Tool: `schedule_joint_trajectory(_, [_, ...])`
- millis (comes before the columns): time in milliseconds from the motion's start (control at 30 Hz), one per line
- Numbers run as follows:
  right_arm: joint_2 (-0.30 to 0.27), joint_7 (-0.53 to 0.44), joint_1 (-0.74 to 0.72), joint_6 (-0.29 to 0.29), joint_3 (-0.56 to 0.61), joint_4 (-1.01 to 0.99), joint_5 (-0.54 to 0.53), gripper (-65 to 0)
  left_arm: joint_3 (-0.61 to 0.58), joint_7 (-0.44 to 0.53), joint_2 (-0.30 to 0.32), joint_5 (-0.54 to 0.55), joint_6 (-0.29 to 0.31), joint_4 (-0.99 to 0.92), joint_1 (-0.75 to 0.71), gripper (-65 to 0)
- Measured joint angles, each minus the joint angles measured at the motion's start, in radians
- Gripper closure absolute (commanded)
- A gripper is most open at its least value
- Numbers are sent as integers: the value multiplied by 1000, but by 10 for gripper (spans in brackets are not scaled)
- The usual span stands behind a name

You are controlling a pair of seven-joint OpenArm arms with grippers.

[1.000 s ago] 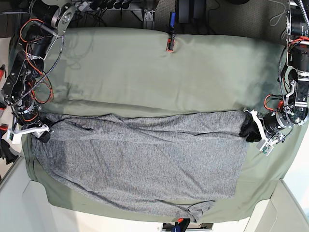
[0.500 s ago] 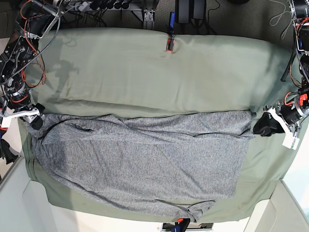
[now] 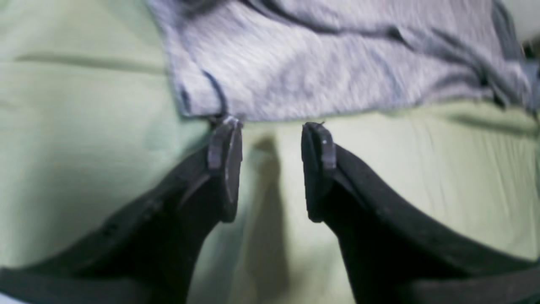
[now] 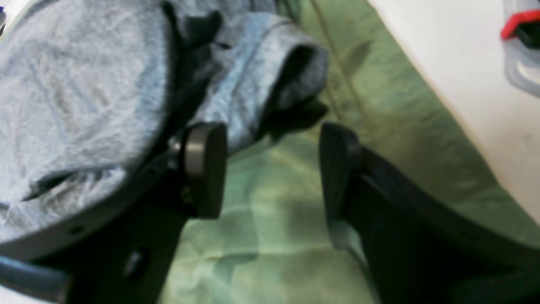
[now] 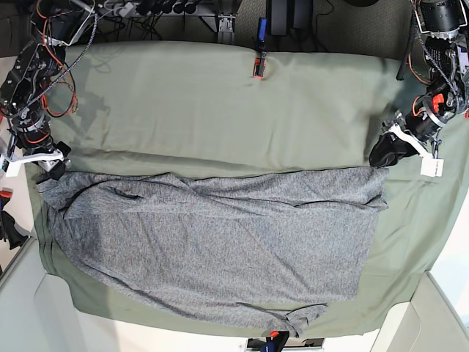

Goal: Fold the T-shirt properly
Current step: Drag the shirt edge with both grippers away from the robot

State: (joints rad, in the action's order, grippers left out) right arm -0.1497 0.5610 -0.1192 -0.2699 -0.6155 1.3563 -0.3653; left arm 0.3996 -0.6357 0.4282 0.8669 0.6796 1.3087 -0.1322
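With the T-shirt partly folded, we hold both grippers, left and right, apparently empty, jaws parted, at its corners.

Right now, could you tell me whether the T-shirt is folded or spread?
Partly folded: the T-shirt lies wide across the green cloth, with one part folded over another.
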Motion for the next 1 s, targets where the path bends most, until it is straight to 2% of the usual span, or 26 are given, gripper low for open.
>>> schedule_joint_trajectory(133, [0,-8,-26,0,1,-52,2,-347,5,0,-17,-18,-22,-2,8,-369])
schedule_joint_trajectory(200, [1,-8,-45,-3,5,-77,0,-347,6,11,-19,-31,-58,-9,11,-396])
schedule_joint_trajectory(333, [0,-12,-77,-6,5,-119,0,-347,8,45,-21,-21,-69,-68,38,-396])
schedule_joint_trajectory(633, [13,-16,-87,-6,9,-124,0,-347,3,74,-19,-25,-58,-295,217,-396])
schedule_joint_trajectory(900, [64,-23,-122,-6,48,-131,53,-347,-112,153,-13,-100,-62,-319,259,-395])
schedule_joint_trajectory(1000, [64,-25,-125,-6,68,-132,76,-347,-155,199,-13,-137,-62,-319,260,-392])
